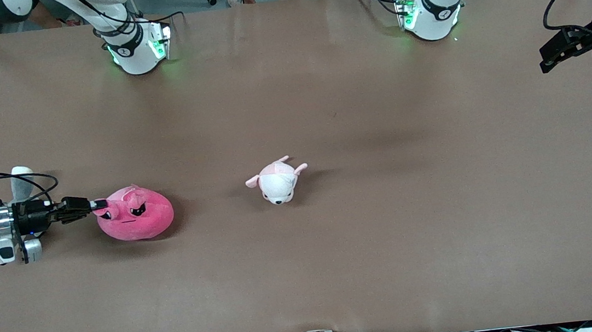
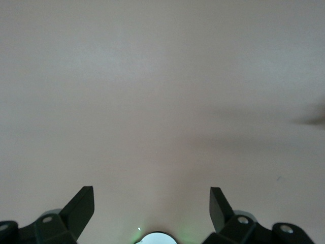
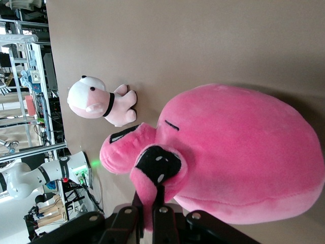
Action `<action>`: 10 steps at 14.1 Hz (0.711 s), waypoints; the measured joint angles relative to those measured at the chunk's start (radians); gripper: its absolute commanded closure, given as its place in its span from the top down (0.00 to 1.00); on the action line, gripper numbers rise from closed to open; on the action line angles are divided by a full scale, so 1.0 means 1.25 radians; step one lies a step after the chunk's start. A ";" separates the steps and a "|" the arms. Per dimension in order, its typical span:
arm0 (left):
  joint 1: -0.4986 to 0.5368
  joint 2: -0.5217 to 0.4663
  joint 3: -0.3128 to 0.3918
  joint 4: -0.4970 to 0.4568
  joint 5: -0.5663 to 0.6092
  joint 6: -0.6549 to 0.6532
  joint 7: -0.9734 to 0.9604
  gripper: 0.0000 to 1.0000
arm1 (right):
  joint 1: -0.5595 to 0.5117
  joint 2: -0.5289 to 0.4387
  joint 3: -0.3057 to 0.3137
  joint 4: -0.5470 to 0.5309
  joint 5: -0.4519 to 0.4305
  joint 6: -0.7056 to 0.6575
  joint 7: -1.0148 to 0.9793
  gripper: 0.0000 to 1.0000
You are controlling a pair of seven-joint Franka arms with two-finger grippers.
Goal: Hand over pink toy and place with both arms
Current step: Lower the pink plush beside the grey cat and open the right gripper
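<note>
The right gripper is clenched on the pink toy at the frame's middle left, well in from the counter's front edge. The left gripper hangs released at the upper right edge — bare counter lies wide around the pale plush at centre.

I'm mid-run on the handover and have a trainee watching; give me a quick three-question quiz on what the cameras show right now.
1. True or false: the right gripper is shut on the big, round hot-pink plush toy.
2. Which gripper hangs open over bare brown table at the left arm's end?
A. left gripper
B. right gripper
3. Fill in: the small pale pink-and-white plush animal lies on the table, apart from the hot-pink plush toy, toward the ____ arm's end of the table from it.

Key: 1 true, it pinches the toy at the edge by its face. 2 A. 3 left.
</note>
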 measured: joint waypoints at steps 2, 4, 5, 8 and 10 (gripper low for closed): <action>-0.003 -0.002 -0.002 -0.003 -0.002 0.001 0.000 1.00 | -0.003 0.004 0.000 0.000 0.000 -0.006 0.000 0.01; -0.007 -0.002 -0.003 -0.003 -0.002 0.001 0.000 1.00 | -0.004 0.009 0.000 0.000 0.000 -0.009 0.000 0.01; -0.007 -0.002 -0.003 -0.004 -0.002 0.002 0.000 1.00 | -0.004 0.012 0.000 0.000 0.000 -0.011 0.000 0.01; -0.007 -0.002 -0.003 -0.006 -0.002 0.009 0.000 1.00 | -0.004 0.019 0.000 0.000 0.000 -0.018 0.000 0.01; -0.007 -0.002 -0.003 -0.007 -0.002 0.010 0.000 1.00 | -0.004 0.022 0.000 0.000 -0.006 -0.023 0.000 0.03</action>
